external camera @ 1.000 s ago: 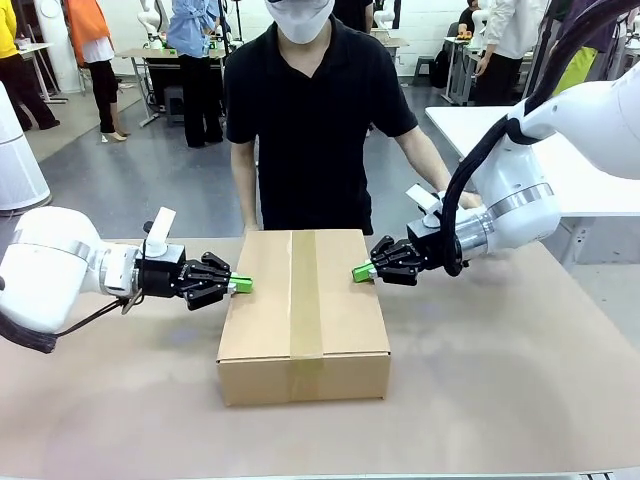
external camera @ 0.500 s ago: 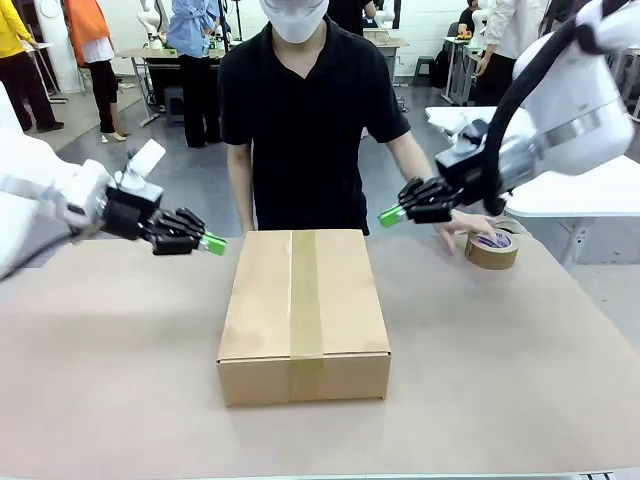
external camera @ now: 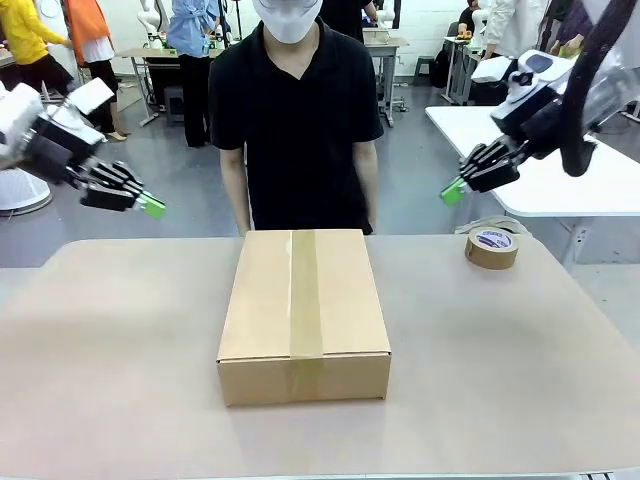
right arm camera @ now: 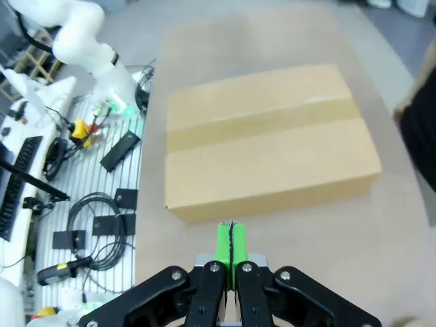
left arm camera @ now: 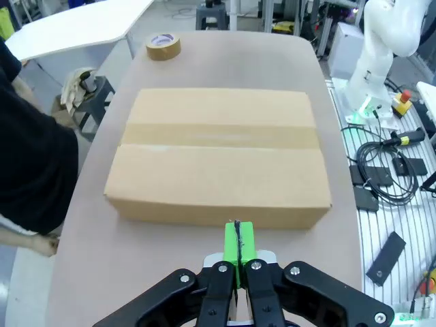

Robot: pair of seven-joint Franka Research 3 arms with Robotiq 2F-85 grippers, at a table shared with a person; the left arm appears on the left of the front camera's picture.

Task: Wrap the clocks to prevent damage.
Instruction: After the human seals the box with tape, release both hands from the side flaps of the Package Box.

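A closed cardboard box (external camera: 305, 310), sealed along its top with brown tape, lies in the middle of the table. The clocks are out of view. My left gripper (external camera: 153, 208) hangs shut and empty high above the table's left side, well clear of the box. My right gripper (external camera: 451, 192) is raised at the far right, also shut with nothing in it. From the left wrist view, the shut green pads (left arm camera: 238, 242) point down at the box (left arm camera: 218, 157). In the right wrist view, the shut pads (right arm camera: 231, 242) aim at the box (right arm camera: 269, 150) from the other side.
A roll of brown tape (external camera: 492, 247) lies flat on the table's far right, also seen as the roll (left arm camera: 163, 46) in the left wrist view. A person in a black shirt (external camera: 295, 120) stands just behind the box. The brown table top (external camera: 120, 380) surrounds the box.
Both grippers left the box's sides and rose up and outward. The person set the tape roll on the table at the right and drew the hand back.
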